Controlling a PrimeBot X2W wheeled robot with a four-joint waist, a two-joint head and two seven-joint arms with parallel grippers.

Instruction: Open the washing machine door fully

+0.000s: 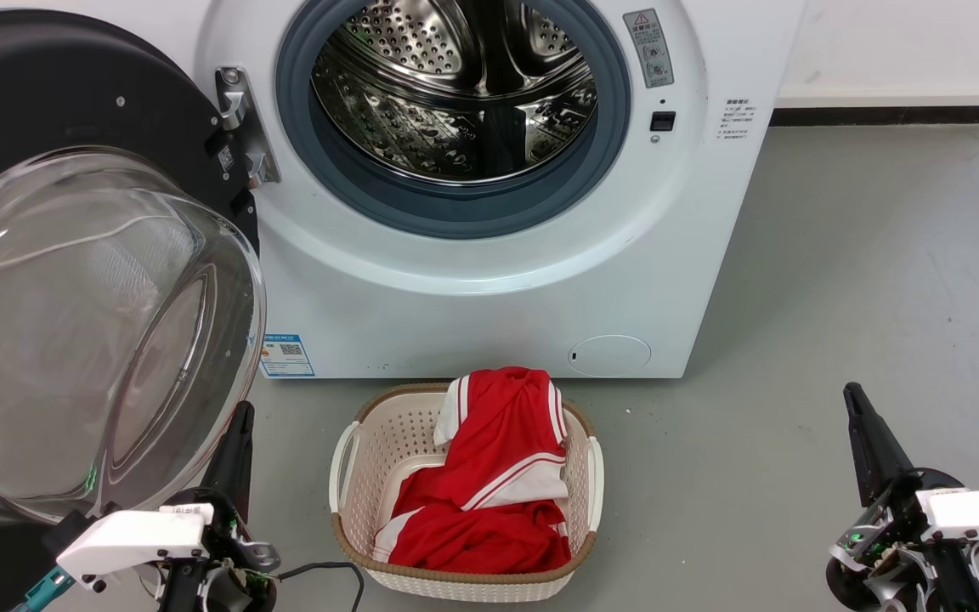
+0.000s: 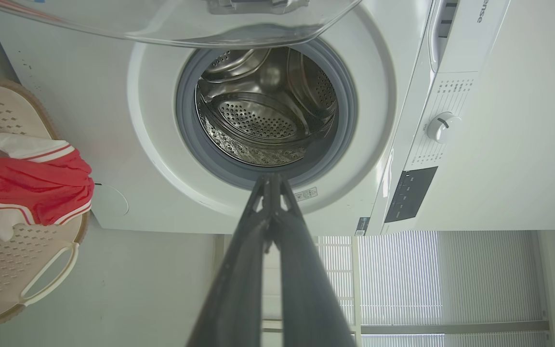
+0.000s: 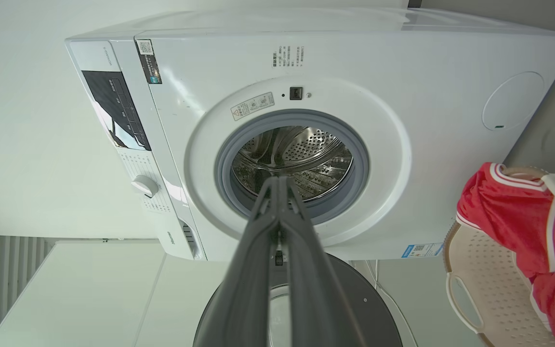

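Observation:
The white washing machine (image 1: 489, 289) stands ahead with its steel drum mouth uncovered. Its door (image 1: 73, 102), a black disc with a clear bulging glass bowl (image 1: 90, 331), is swung wide out to the left on a metal hinge (image 1: 243, 127). My left gripper (image 1: 239, 416) sits low at the left, just beside the bowl's lower rim, fingers shut and holding nothing. Low at the right, my right gripper (image 1: 853, 395) is shut and empty too. In the left wrist view the closed gripper (image 2: 271, 179) points at the drum (image 2: 268, 115). In the right wrist view the closed gripper (image 3: 279, 180) also points at the drum (image 3: 297, 159), with the door (image 3: 354, 308) below.
A cream laundry basket (image 1: 362, 476) holding a red and white garment (image 1: 489, 484) sits on the grey floor right in front of the machine, between my arms. A white wall with a dark skirting strip (image 1: 889, 115) runs behind at the right.

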